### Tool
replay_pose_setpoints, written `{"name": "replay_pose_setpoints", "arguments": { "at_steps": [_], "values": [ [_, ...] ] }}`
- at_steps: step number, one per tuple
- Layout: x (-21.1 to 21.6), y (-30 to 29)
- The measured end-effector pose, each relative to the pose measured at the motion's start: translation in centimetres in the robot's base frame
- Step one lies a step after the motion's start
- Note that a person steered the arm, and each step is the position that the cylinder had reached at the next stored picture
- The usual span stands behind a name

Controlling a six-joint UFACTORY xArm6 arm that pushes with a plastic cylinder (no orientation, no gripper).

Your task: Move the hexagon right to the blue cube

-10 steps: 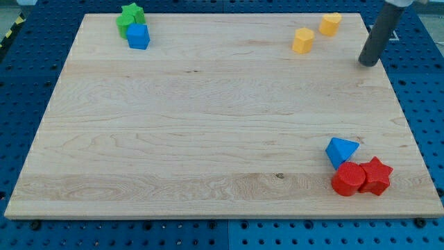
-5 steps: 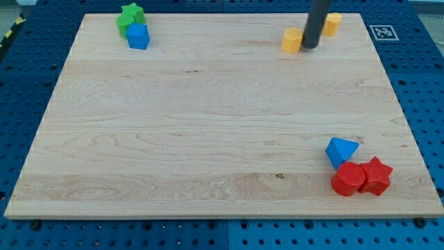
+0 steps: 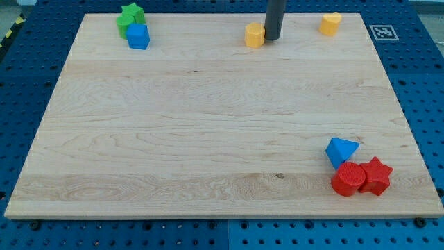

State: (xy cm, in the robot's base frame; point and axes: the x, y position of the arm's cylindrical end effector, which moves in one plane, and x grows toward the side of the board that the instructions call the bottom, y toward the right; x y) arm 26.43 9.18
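Note:
The yellow hexagon (image 3: 254, 35) lies near the view's top, a little right of the middle of the wooden board (image 3: 208, 125). My tip (image 3: 272, 38) touches its right side. The blue cube (image 3: 138, 36) sits at the view's top left, touching a green star (image 3: 130, 17) just above it. The hexagon is well to the right of the blue cube.
A second yellow block (image 3: 330, 23) lies at the view's top right. A blue triangular block (image 3: 340, 151), a red cylinder (image 3: 347, 179) and a red star (image 3: 376, 175) cluster at the bottom right. A marker tag (image 3: 383, 32) sits off the board's top right.
My tip came in from the right edge, met the yellow hexagon and pushed it left along the top of the board, away from the other yellow block.

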Motion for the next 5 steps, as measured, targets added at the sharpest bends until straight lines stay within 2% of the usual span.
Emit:
{"name": "replay_pose_setpoints", "arguments": {
  "at_steps": [5],
  "values": [
    [0.0,-11.6]
  ]
}}
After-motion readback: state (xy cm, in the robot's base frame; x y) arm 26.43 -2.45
